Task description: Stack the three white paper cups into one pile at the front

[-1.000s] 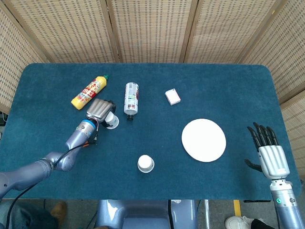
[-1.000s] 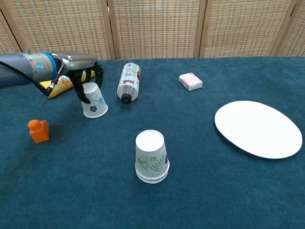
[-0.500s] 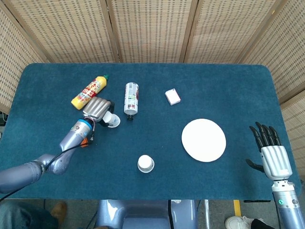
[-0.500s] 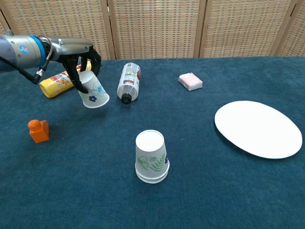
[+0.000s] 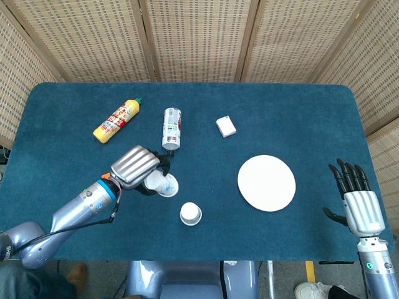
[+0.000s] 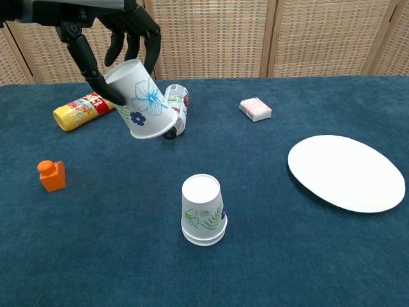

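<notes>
My left hand grips a white paper cup with a blue flower print, held tilted in the air with its mouth down and to the right. It hangs above and to the left of an upside-down pile of white cups with a green leaf print near the table's front edge. My right hand is open at the far right edge of the table, fingers spread, holding nothing. The chest view does not show it.
A clear bottle lies on its side behind the held cup. A yellow sauce bottle lies at the back left, an orange block at the left. A white plate sits at the right, a small pink-white packet behind it.
My left hand has lifted the flower-print cup off the table and carried it forward and to the right, toward the pile. The right hand has barely moved.
</notes>
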